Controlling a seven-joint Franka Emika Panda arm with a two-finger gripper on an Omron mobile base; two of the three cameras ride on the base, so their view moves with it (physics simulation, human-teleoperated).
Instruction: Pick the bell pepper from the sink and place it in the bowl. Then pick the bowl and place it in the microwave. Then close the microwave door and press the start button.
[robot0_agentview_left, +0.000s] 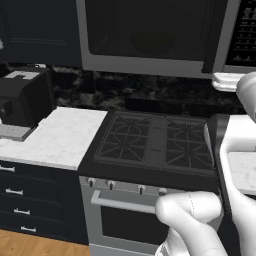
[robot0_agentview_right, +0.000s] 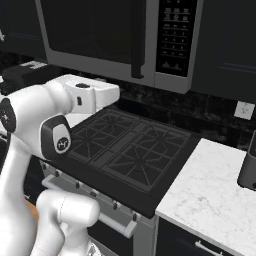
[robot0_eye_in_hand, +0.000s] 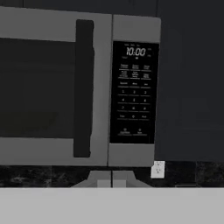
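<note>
The microwave (robot0_agentview_left: 150, 35) hangs above the stove with its door (robot0_eye_in_hand: 43, 87) closed. Behind the dark glass the inside is too dim to make out; the bowl and the bell pepper are hidden, and the sink is out of view. A vertical handle bar (robot0_eye_in_hand: 83, 87) runs down the door's right side. Right of it is the dark control panel (robot0_eye_in_hand: 133, 92), whose clock reads 10:00. My gripper (robot0_eye_in_hand: 112, 179) faces the seam between door and panel from a short distance, touching nothing. Its two tips meet at the bottom of the hand view, shut and empty. The white hand (robot0_agentview_right: 100, 97) hovers over the stove's right side.
A black gas stove (robot0_agentview_left: 155, 140) with an oven (robot0_agentview_left: 130, 220) below lies under the microwave. White marble counters (robot0_agentview_left: 55, 135) flank it. A black appliance (robot0_agentview_left: 22, 97) stands on the left counter, a dark container (robot0_agentview_right: 248, 170) on the right one. A wall outlet (robot0_eye_in_hand: 158, 169) sits below the panel.
</note>
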